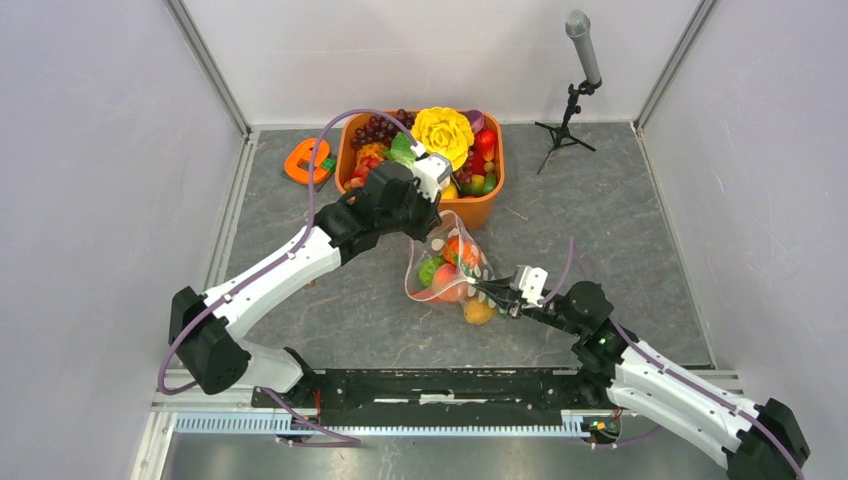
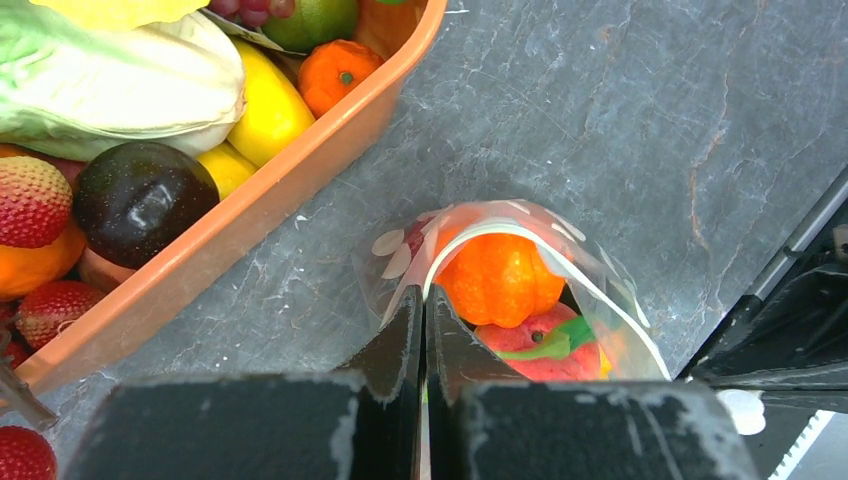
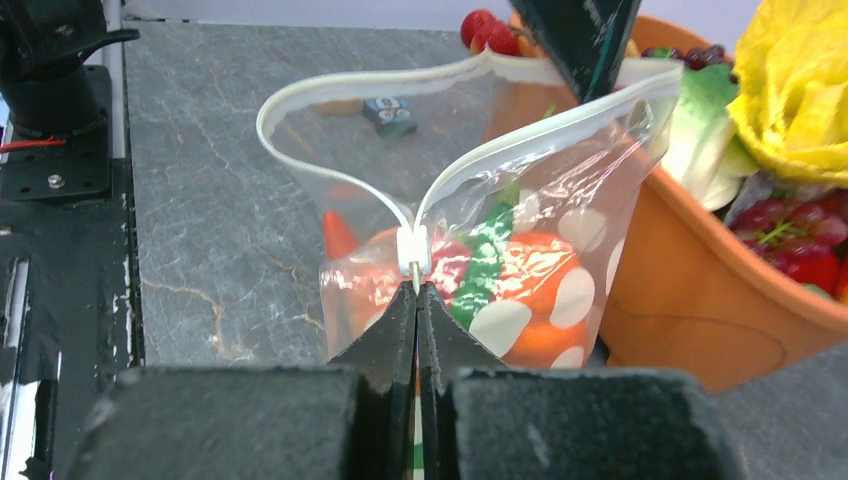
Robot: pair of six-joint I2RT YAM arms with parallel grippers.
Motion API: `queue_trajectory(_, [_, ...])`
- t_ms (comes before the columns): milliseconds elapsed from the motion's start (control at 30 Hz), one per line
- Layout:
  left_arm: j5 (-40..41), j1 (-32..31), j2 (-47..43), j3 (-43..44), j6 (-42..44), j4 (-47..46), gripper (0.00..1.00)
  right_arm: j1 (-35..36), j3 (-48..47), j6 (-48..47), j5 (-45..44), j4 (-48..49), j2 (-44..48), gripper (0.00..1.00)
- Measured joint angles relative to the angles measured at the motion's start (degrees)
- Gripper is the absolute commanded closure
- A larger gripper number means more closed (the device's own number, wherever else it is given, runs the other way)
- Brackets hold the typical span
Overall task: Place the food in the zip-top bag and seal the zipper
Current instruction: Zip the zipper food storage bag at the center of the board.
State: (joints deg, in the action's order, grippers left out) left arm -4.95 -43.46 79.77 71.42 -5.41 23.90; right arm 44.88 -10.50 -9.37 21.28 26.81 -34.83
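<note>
Spanning the gap between the two sets of jaws, the zip-top bag point(image 1: 445, 268) is pinched at both ends of its mouth. The left jaws are closed on the far end, hard by the orange tub point(image 1: 482, 207). The right jaws are closed on the near end, right at a small white tab point(image 3: 413, 249). The food point(image 2: 497, 278) sits inside the bag, below and between both sets of jaws. The zipper point(image 3: 263, 130) gapes in a wide loop just ahead of the right jaws. If the strip goes slack during a pull, I'd expect it to buckle, or the thin film to slip free and spill.
</note>
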Motion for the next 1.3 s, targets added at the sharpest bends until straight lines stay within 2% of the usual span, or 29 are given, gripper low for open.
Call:
queue_trajectory(433, [0.4,0.2,-3.8,3.2,0.0,4.0,0.98,0.0,-18.0,-8.5,-1.1,-23.1,0.8,1.00])
queue_trajectory(667, [0.4,0.2,-5.5,6.9,0.0,10.0,0.98,0.0,-23.1,-10.8,-7.7,-33.2,1.2,1.00])
queue_trajectory(1133, [3.4,0.3,-6.7,8.7,3.2,23.3,0.97,-1.1,-27.1,-9.3,-20.3,-35.5,-2.2,1.00])
queue_trajectory(1233, [3.1,0.3,-6.6,9.7,5.1,25.4,0.85,-1.9,-27.8,-8.5,-20.2,-35.2,-3.8,1.00])
queue_trajectory(1300, [2.9,0.3,-6.3,9.9,5.9,26.1,0.57,-2.6,-27.9,-8.0,-19.8,-34.4,-5.1,1.00])
